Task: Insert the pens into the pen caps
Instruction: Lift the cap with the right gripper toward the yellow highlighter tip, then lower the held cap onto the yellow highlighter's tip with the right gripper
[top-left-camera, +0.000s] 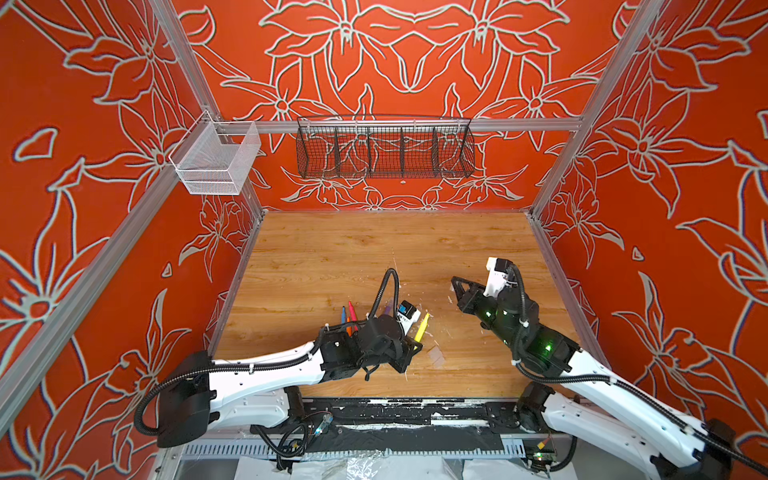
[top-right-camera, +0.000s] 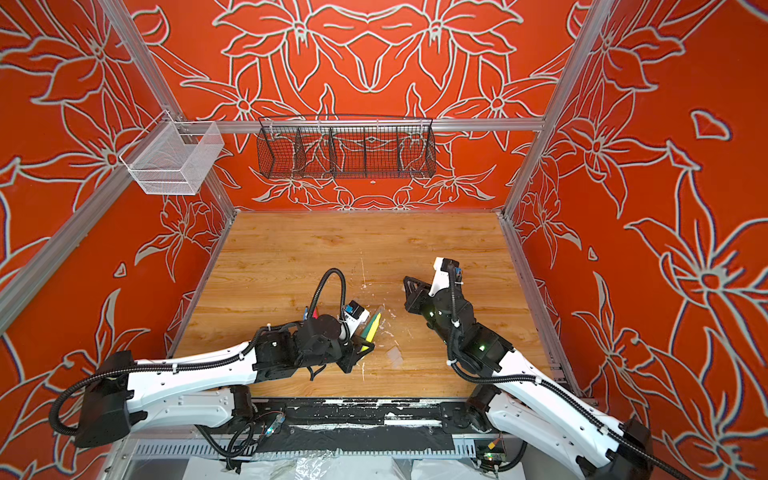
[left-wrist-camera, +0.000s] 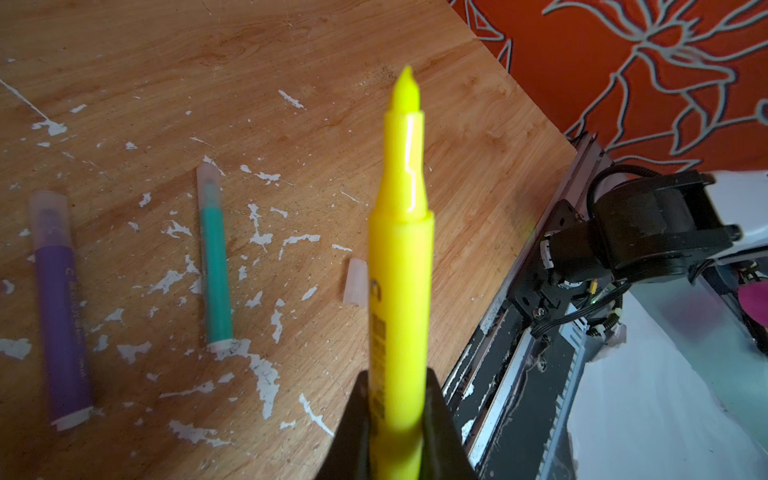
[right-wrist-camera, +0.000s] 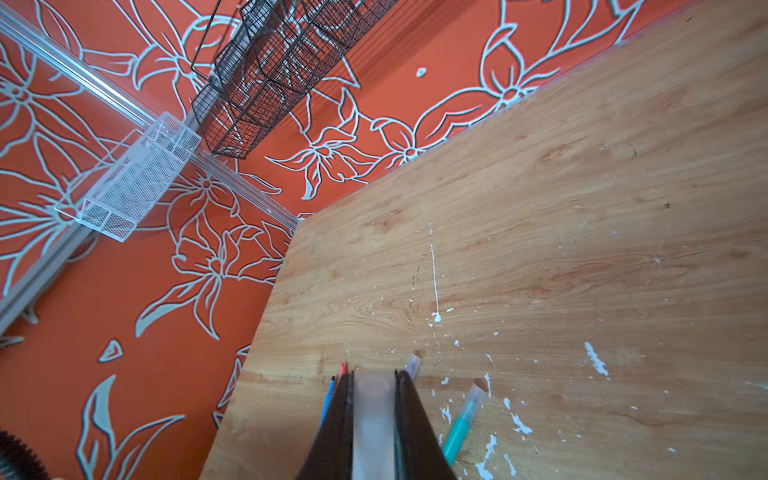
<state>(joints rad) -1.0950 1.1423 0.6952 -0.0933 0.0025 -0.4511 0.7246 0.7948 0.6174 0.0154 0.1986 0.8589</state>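
Observation:
My left gripper (left-wrist-camera: 397, 384) is shut on the lower barrel of a yellow pen (left-wrist-camera: 401, 249), which is uncapped with its tip pointing away; in both top views this pen (top-left-camera: 422, 325) (top-right-camera: 374, 326) sticks out of the left gripper (top-left-camera: 415, 345). My right gripper (right-wrist-camera: 374, 380) is shut on a clear pen cap (right-wrist-camera: 373, 415) and hovers right of centre (top-left-camera: 456, 284) (top-right-camera: 408, 283). On the table lie a green pen (left-wrist-camera: 214, 257) (right-wrist-camera: 462, 422) and a purple pen (left-wrist-camera: 62, 307), both wearing clear caps. Another loose clear cap (left-wrist-camera: 356, 282) lies partly behind the yellow pen. A blue pen (right-wrist-camera: 328, 399) and a pink tip (right-wrist-camera: 342, 369) peek out beside the right fingers.
Blue, orange and pink pens (top-left-camera: 348, 318) lie together behind the left arm. White paint flecks (left-wrist-camera: 262, 232) scatter over the wooden table (top-left-camera: 374, 249). A black wire basket (top-left-camera: 384, 151) and a white mesh bin (top-left-camera: 216, 160) hang on the walls. The table's front rail (top-left-camera: 395, 409) runs below both arms.

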